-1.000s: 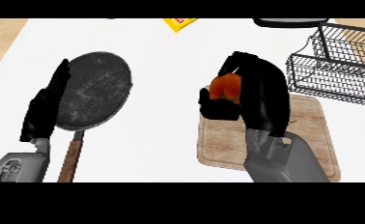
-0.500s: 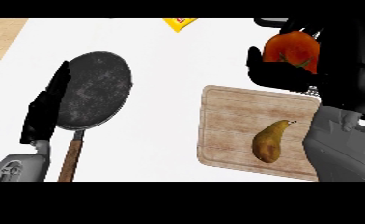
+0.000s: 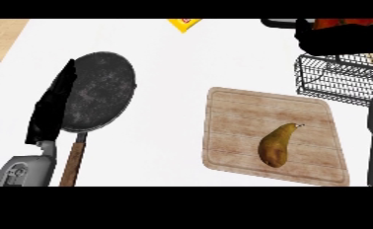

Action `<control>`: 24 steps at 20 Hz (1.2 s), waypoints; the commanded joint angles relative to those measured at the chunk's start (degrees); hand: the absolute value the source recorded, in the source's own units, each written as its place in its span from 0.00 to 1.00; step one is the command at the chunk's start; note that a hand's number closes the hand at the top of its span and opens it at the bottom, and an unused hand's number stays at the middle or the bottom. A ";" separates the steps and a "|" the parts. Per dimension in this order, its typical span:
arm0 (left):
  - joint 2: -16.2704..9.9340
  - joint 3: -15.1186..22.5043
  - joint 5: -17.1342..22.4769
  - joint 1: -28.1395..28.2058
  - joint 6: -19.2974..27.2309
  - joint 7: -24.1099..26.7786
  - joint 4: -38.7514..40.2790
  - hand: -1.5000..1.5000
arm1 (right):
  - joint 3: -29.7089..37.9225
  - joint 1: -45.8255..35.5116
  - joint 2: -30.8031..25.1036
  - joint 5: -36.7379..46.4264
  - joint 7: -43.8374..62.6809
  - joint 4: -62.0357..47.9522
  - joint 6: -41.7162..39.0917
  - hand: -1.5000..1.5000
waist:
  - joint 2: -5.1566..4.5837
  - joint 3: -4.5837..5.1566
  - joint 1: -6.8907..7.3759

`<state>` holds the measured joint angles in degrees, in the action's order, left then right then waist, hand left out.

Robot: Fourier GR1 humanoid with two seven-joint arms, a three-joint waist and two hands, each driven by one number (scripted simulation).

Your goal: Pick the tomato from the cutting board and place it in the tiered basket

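At the top right edge my right hand (image 3: 331,38) is curled round the red tomato (image 3: 342,22), of which only a sliver shows at the picture's upper border. The hand hangs over the black wire tiered basket (image 3: 331,77) at the right edge. The wooden cutting board (image 3: 241,124) lies in front of the basket with a brown pear (image 3: 277,145) on it. My left hand (image 3: 51,107) rests at the left with straight fingers, beside a dark pan.
A dark frying pan (image 3: 98,92) with a wooden handle (image 3: 71,161) lies at the left, next to my left hand. A yellow packet (image 3: 185,23) pokes in at the back edge. A strip of wood surface shows at the far left corner.
My right hand has lifted the tomato off the cutting board and carried it up and to the right, over the basket. The pear has come into view. The left hand has stayed still.
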<state>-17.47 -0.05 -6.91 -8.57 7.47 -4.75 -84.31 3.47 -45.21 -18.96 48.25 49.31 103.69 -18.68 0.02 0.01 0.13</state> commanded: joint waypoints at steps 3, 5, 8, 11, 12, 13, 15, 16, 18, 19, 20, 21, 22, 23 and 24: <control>-1.03 -2.73 1.22 -1.50 -2.12 2.46 4.63 0.50 | -0.28 1.00 -6.54 4.66 -7.42 -7.79 1.06 1.00 | -0.20 0.02 -0.05; -0.67 -0.49 -0.46 1.41 -1.12 -1.15 -2.51 0.50 | 0.32 1.30 -9.75 8.44 -9.94 -13.64 3.98 1.00 | -0.23 -0.03 0.84; -0.71 -0.86 -0.18 -1.22 -1.70 -0.84 -0.60 0.50 | -0.09 0.18 -16.27 11.18 -11.68 -16.85 -0.03 1.00 | -0.27 0.01 0.43; -1.15 -1.94 -0.72 0.87 -1.74 1.01 -0.48 0.50 | 2.78 2.86 -18.04 11.18 -16.38 -19.64 3.77 1.00 | -0.08 -0.01 0.23; 0.19 -1.68 -0.55 -2.26 -1.32 -1.19 0.74 0.50 | 3.64 -1.48 -19.12 11.21 -17.67 -24.62 3.72 1.00 | -0.19 0.00 0.37; 0.23 -1.54 -1.23 1.31 -1.14 2.74 0.75 0.50 | 4.37 3.36 -19.76 11.45 -21.23 -24.66 7.52 1.00 | -0.17 -0.02 0.28; 0.19 -2.16 -1.40 -1.55 -1.22 -0.78 0.38 0.50 | 5.74 2.61 -21.29 10.19 -23.25 -25.01 5.25 1.00 | -0.07 -0.01 0.08; -1.53 -3.49 0.04 -3.26 -3.25 -3.22 -0.36 0.50 | 6.35 2.83 -20.53 9.00 -25.78 -26.91 7.13 1.00 | -0.09 -0.03 0.17; 1.49 -1.74 -1.59 -2.05 -1.31 0.05 1.78 0.50 | 7.09 1.39 -21.64 8.32 -29.57 -32.58 7.38 1.00 | -0.18 -0.02 0.32; -0.15 -3.71 -0.62 -0.65 -2.98 2.71 3.23 0.50 | 6.54 5.20 -19.55 8.38 -28.18 -28.16 7.48 1.00 | -0.07 -0.01 0.04; 0.92 -2.65 -2.09 -3.02 -1.54 0.80 2.95 0.50 | 6.88 1.99 -20.44 7.69 -29.48 -32.06 5.87 1.00 | -0.12 -0.01 0.17; 0.72 -2.05 -1.83 0.57 -2.14 0.31 -0.34 0.50 | 9.29 4.15 -22.06 6.25 -34.02 -35.37 8.68 1.00 | -0.13 -0.04 0.43; 0.63 -2.76 -1.47 0.22 -2.51 1.70 0.82 0.50 | 9.73 3.54 -20.65 5.36 -32.84 -35.35 8.00 1.00 | -0.10 -0.02 0.32; 1.76 -2.69 -1.55 -1.68 -1.98 -0.17 2.24 0.50 | 8.71 3.60 -19.76 4.93 -31.43 -32.62 5.14 1.00 | -0.04 -0.01 0.05; 1.46 -3.29 -1.91 -2.77 -2.01 1.97 4.73 0.50 | 8.77 5.11 -18.67 4.38 -31.56 -31.73 5.48 1.00 | -0.06 0.00 -0.13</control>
<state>-16.57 -2.73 -8.37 -9.96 5.41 -3.86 -82.12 11.28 -41.59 -38.84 54.73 19.59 72.42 -12.36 -0.07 0.00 0.26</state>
